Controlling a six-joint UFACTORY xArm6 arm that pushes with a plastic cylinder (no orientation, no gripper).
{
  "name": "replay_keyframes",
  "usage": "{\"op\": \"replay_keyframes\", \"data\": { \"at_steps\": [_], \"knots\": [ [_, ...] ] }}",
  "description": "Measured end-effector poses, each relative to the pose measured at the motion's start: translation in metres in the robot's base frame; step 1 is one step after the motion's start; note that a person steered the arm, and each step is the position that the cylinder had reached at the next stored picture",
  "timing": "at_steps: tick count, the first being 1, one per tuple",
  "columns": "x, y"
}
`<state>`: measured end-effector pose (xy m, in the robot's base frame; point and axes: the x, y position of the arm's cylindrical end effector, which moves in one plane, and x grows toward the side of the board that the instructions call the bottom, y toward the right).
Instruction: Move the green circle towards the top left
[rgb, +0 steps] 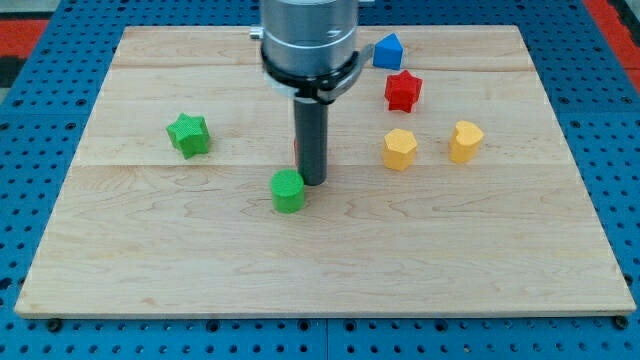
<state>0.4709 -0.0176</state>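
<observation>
Tip (313, 182): lower end of the dark rod, resting on the board (150, 270) just right of and slightly above the green circle (288, 191), touching or nearly so; it grasps nothing, being a bare rod.

Green circle: near the board's middle, a little toward the view's bottom.

Green star (188, 135): well apart, toward the view's left and higher up.

Yellow blocks: one (400, 149) right of the rod, another (465, 141) further right.

Red star (403, 91) and blue block (387, 51): toward the view's top right.

Step in hand, as judged: pushing the green circle to the left. The tip sits on the circle's upper right; from there it pushes the circle to the left, keeping clear of the green star.
</observation>
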Motion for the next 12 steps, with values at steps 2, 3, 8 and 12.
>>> {"op": "replay_keyframes", "data": {
  "at_steps": [2,3,8,12],
  "knots": [
    [0.029,-0.009],
    [0.044,-0.01],
    [0.063,-0.118],
    [0.055,-0.157]
  ]
}}
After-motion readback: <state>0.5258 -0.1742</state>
